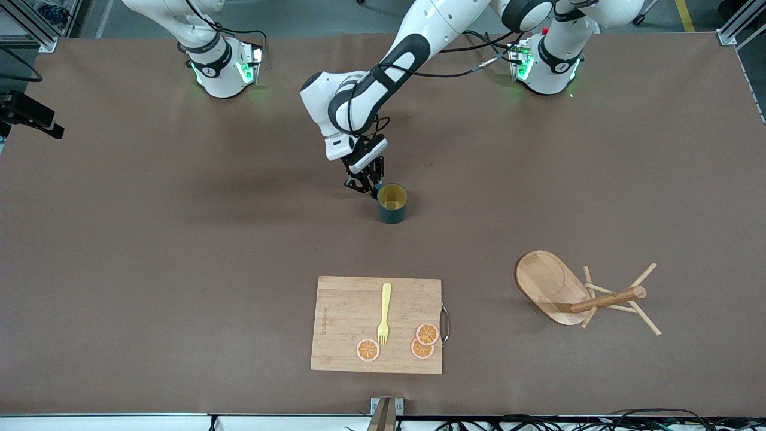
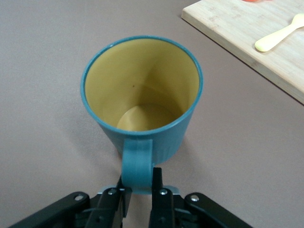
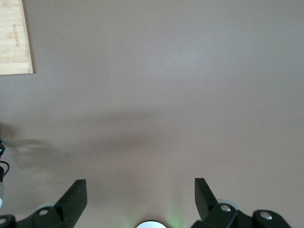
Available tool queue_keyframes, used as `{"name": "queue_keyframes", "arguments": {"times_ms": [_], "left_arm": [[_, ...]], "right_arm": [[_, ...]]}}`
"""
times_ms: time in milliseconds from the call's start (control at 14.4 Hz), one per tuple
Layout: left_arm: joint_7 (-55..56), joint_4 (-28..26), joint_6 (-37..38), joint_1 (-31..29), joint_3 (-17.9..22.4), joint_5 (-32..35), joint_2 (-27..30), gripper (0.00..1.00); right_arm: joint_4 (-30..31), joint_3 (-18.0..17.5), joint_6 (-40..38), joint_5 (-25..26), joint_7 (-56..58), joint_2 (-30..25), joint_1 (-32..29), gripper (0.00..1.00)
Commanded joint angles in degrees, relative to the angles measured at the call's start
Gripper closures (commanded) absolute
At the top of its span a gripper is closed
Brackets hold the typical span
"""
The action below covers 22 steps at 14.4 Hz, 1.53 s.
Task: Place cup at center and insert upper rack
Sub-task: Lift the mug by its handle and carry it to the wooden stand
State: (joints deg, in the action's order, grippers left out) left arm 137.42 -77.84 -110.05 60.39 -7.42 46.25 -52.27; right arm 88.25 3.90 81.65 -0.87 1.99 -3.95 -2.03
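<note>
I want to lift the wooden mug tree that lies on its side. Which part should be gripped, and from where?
Probably the round central post of the mug tree, taken from above near its free end. It lies almost level and bare there; the thin pegs look fragile and the oval base seems too wide for the jaws.

You're looking at a brown table covering nearly the whole scene, grey floor above it, aluminium framing at 2 corners.

Brown table carries cup, cutting board, upper rack.
</note>
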Motion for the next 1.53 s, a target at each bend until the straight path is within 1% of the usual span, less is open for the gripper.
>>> {"name": "queue_keyframes", "arguments": {"times_ms": [0, 208, 486, 625, 972, 1250, 1458], "left_arm": [[-1.54, 1.64, 1.33, 0.6, 0.56, 1.12, -0.03, 0.98], [-5.14, 1.73, 2.82, -0.27, 0.39, -0.54, 3.04, 1.0], [-9.27, 1.73, 2.82, -4.48, 0.3, -6.24, 9.53, 1.0], [-11.11, 1.47, 2.65, -7.82, 0.04, -11.07, 14.1, 1.0], [-24.19, 1.38, 2.65, -18.27, -0.14, -26.36, 23.69, 1.0], [-34.3, 1.38, 2.47, -27.67, -0.23, -38.4, 27.03, 1.0], [-42.83, 1.38, 2.47, -35.23, -0.23, -49.38, 28.97, 1.0]], "right_arm": [[2.28, -1.79, 0.36, 0.78, 0.56, -2.56, -1.75, 0.0], [2.89, -1.52, 0.44, 0.78, 0.47, -2.73, -0.52, 0.0], [3.07, -1.26, 0.44, 0.7, 0.47, -2.91, -0.43, 0.0], [3.16, -1.17, 0.44, 0.61, 0.47, -3.0, -0.34, 0.0], [4.83, -1.17, 1.15, 0.43, 0.47, -3.96, -0.52, 0.0], [4.74, -1.26, 1.5, -0.01, 0.47, -3.96, -0.7, 0.0], [4.74, -1.26, 1.59, -0.01, 0.47, -3.96, -0.69, 0.0]]}}
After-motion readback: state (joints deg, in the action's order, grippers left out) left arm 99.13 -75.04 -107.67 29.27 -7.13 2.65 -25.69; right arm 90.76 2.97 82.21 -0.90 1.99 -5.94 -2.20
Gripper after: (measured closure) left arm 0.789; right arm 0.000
